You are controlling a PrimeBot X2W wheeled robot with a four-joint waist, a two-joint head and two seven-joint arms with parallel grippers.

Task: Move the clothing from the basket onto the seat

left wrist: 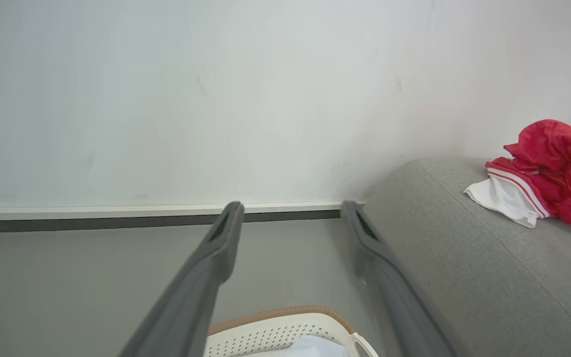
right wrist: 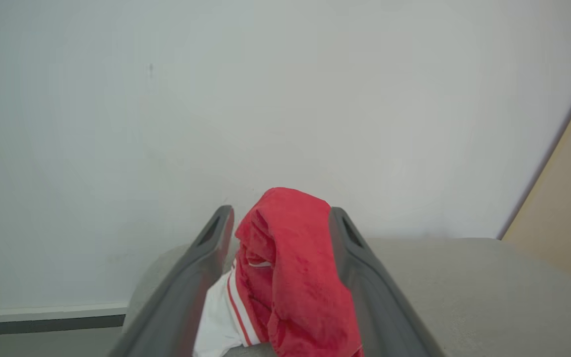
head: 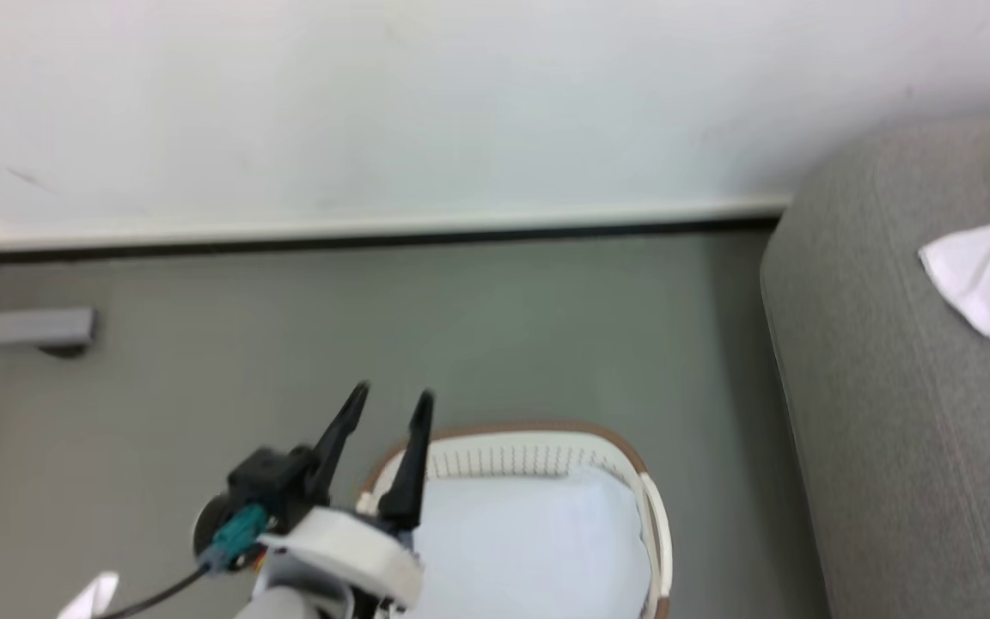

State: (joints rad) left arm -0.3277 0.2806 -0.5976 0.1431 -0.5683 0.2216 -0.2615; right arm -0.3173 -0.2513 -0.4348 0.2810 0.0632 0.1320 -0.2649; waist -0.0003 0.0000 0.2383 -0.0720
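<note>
The clothing (left wrist: pixel 553 168), red with a white panel and striped trim, lies heaped on the seat (left wrist: pixel 464 258), a light grey sofa. In the head view its white panel (head: pixel 989 284) shows at the right edge, on the sofa (head: pixel 890 387). My right gripper (right wrist: pixel 280 213) is open, its fingers either side of the red heap (right wrist: pixel 290 277), which fills the gap. My left gripper (head: pixel 394 395) is open and empty above the left rim of the basket (head: pixel 546 427). The left wrist view looks between its fingers (left wrist: pixel 290 208), over the basket (left wrist: pixel 275 332).
Plain pale bluish-white fabric (head: pixel 529 542) fills the basket. Grey floor (head: pixel 504 327) runs to a white wall with a dark-edged baseboard (head: pixel 375 230). A grey bar (head: pixel 22 327) sticks in from the left. A tan panel (right wrist: pixel 568 198) stands right of the sofa.
</note>
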